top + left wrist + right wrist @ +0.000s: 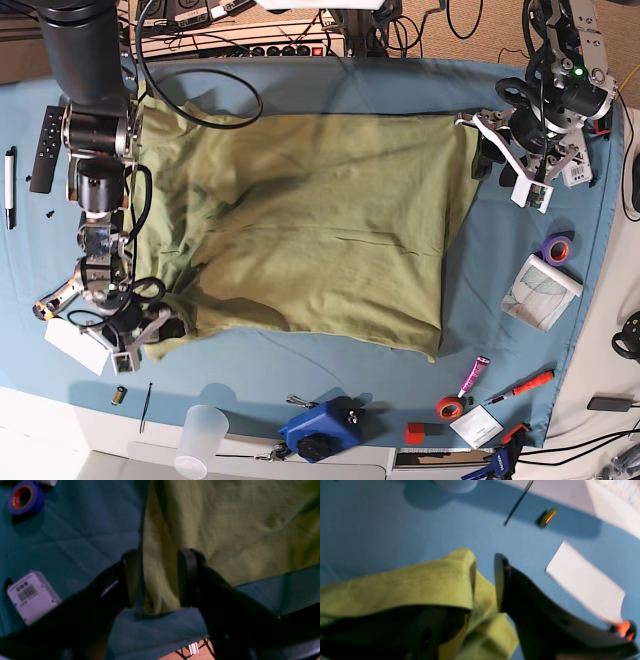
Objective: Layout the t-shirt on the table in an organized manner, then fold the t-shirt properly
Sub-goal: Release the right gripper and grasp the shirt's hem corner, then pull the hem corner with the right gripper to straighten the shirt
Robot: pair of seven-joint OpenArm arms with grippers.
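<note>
The olive-green t-shirt [300,230] lies spread across the middle of the teal table [330,360], wrinkled, with its lower left corner bunched. My left gripper [158,580] is open at the shirt's upper right corner [470,135], its two black fingers [187,577] standing either side of the cloth's edge. My right gripper [485,580] is at the lower left corner [165,325]. It stands open with a gap between the jaws, and a fold of the t-shirt [432,580] drapes over and hides one finger. The other finger [502,585] is bare.
A purple tape roll [25,497] and a white barcoded box [33,597] lie beside my left gripper. Near the right gripper are a white card [585,582], a thin black stick [517,503] and a small orange-tipped item [546,517]. A blue tool [320,425] and clear cup [200,435] sit at the front edge.
</note>
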